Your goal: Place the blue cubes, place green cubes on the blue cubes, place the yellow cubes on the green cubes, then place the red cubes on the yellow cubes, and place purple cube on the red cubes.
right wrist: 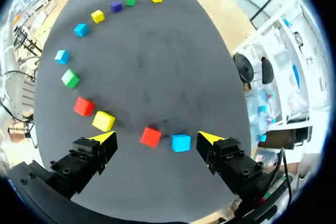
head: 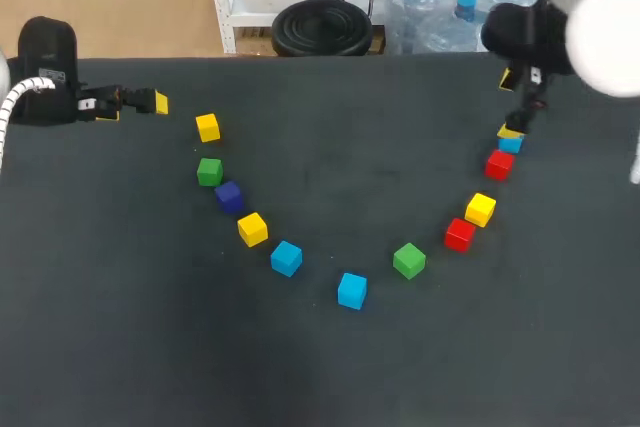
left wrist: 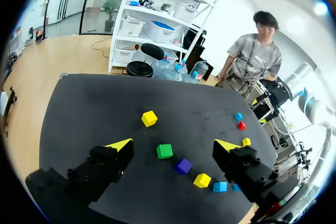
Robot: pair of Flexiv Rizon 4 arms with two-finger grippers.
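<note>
Close to the table's [head: 330,377] far left edge, the left gripper [head: 155,103] hangs with jaws wide, holding nothing. The cubes arc from a yellow cube [head: 207,127], well apart from the near edge, round to a blue cube [right wrist: 181,142]. That blue cube lies below the right gripper's [right wrist: 157,139] wide jaws, untouched, near the far right edge.

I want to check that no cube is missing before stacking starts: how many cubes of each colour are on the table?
blue cubes: 3
green cubes: 2
yellow cubes: 3
red cubes: 2
purple cube: 1
Total: 11
</note>
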